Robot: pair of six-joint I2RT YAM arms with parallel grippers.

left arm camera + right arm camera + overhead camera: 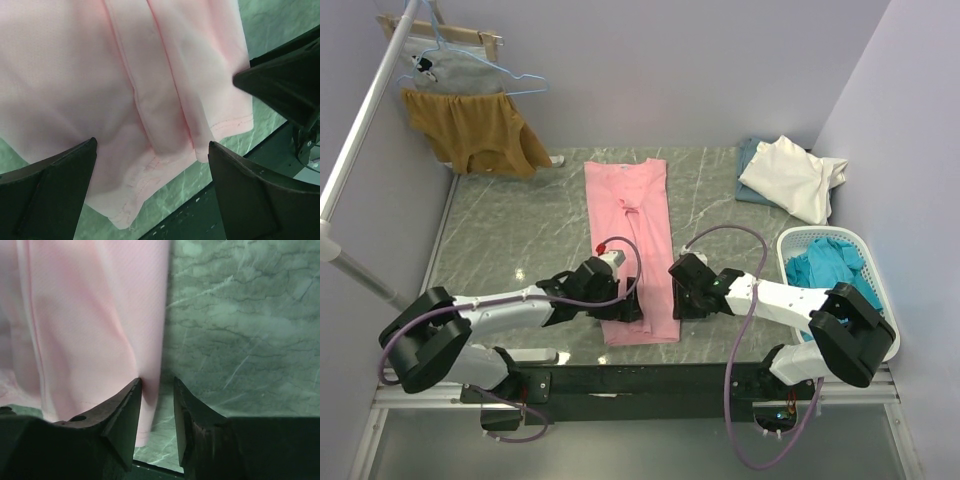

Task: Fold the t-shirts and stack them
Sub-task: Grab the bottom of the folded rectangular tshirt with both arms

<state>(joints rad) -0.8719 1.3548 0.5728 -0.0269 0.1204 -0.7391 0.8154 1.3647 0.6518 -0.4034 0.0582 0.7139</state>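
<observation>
The pink t-shirt (632, 235) lies on the table (500, 235), long axis running away from the 2 arms; left gripper (152, 146) gapes over its near hem, right gripper (156, 382) is almost together at its right edge, grip uncertain

Folded t-shirt (630, 245) lies mid-frame on the tabletop (500, 250).
Stacked t-shirts (795, 178) upper right; basket (786, 252) right edge; hung garments (470, 125) upper left.

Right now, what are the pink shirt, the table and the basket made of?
Pink shirt: soft matte cloth, probably a cotton knit; it creases and shows stitched hems. Table: looks like grey-green marble with pale veins, slightly glossy; it could be a printed surface. Basket: white, probably plastic; its slotted wall looks moulded.
</observation>
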